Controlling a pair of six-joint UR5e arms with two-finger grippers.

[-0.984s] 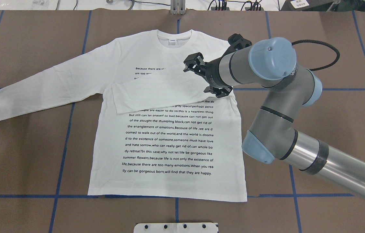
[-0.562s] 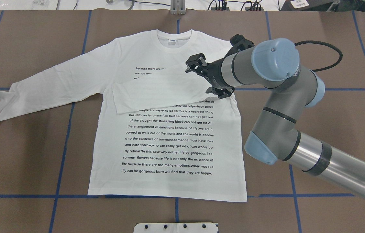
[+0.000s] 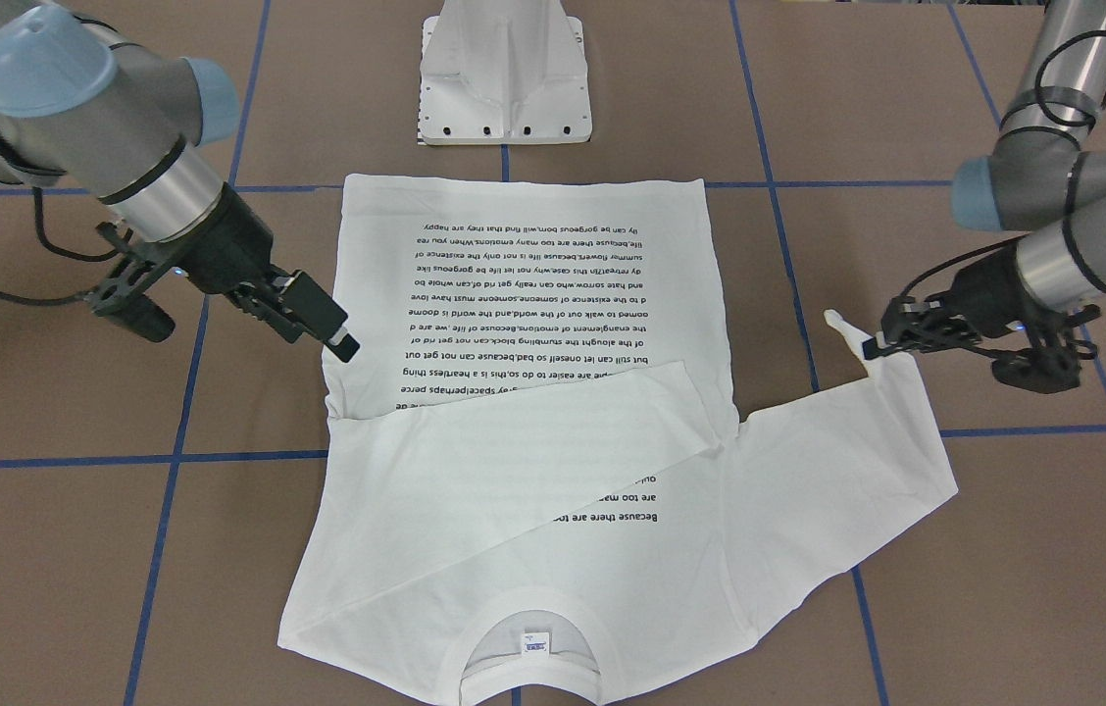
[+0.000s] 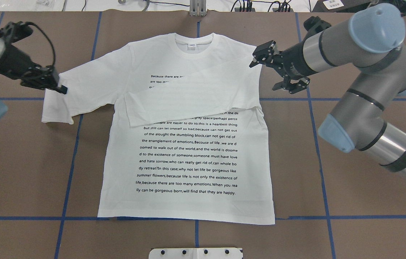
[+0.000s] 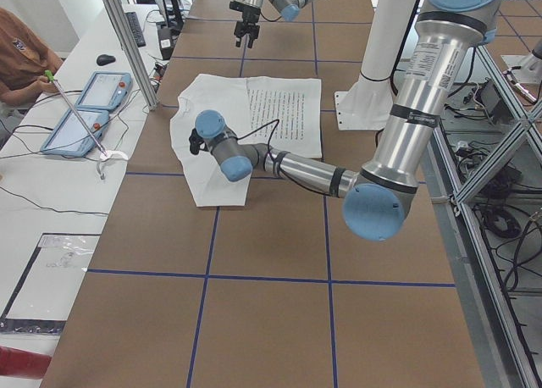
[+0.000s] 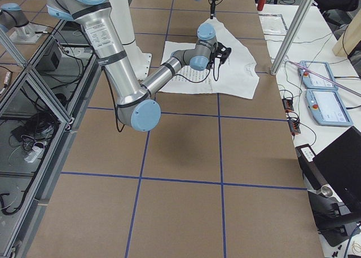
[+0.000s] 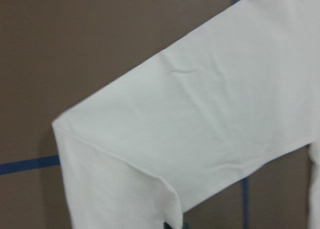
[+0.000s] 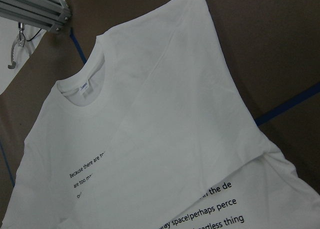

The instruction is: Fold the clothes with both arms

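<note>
Bare brown table (image 4: 26, 172) is seen on both sides of the T-shirt (image 4: 188, 162), out to the left and right edges, and in a strip along the robot's edge, where the white pedestal (image 4: 195, 253) is set at the middle. The left side is crossed by the left gripper (image 4: 61, 89), closed on the sleeve end. The right side is spanned by the right arm (image 4: 368, 118), whose spread right gripper (image 4: 266, 72) appears raised just beside the shoulder

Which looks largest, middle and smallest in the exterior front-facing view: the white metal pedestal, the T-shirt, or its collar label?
1. white long-sleeved T-shirt
2. white metal pedestal, its top cut off by the frame
3. collar label
</note>
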